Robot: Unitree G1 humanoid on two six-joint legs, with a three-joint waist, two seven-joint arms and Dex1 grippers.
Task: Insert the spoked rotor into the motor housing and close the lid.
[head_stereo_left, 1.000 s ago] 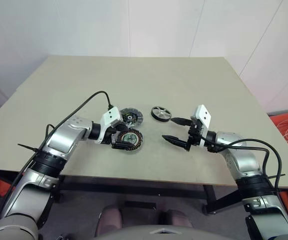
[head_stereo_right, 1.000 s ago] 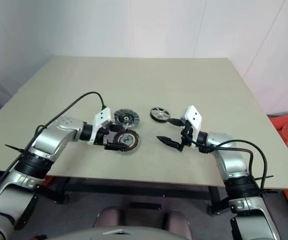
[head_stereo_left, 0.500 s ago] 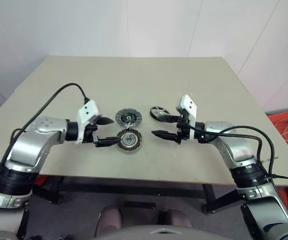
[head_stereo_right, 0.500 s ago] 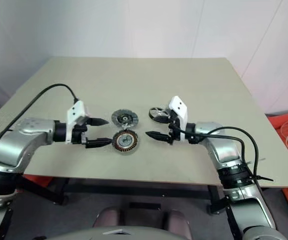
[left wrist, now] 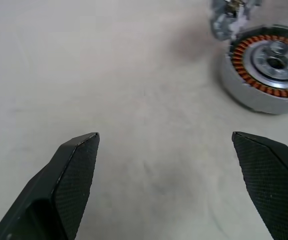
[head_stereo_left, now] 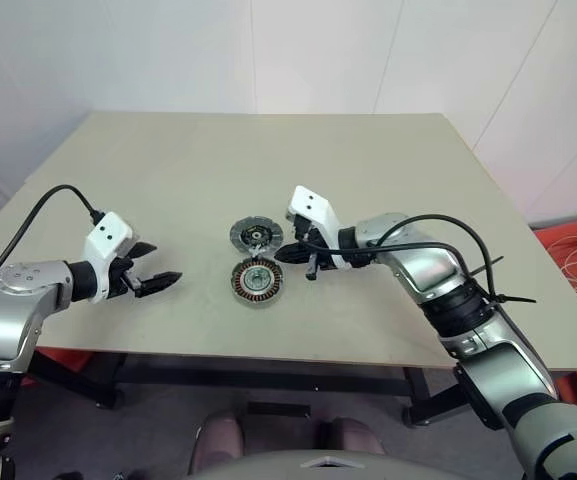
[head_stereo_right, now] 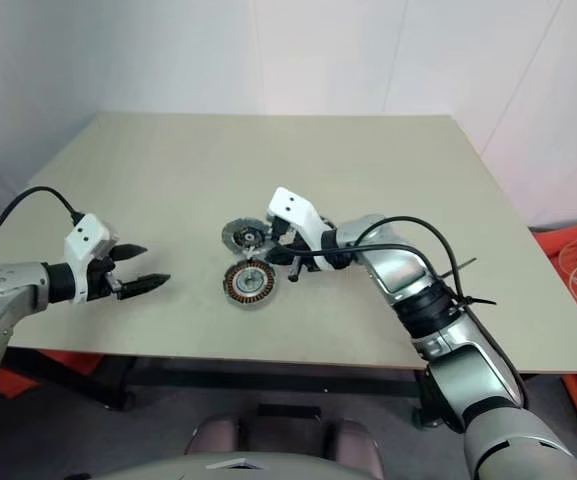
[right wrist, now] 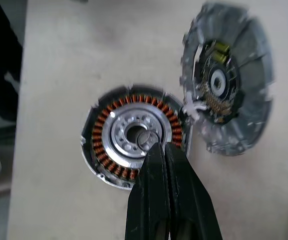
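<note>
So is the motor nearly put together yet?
Not yet. The round silver housing with copper windings lies open, no wheel inside. The grey ribbed lid lies beside it. The right gripper, shut, points at the housing's hub; the left gripper is open and empty. Wheel and lid both remain.

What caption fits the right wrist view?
Shut right gripper poised over the open motor housing, with the lid lying beside it.
</note>
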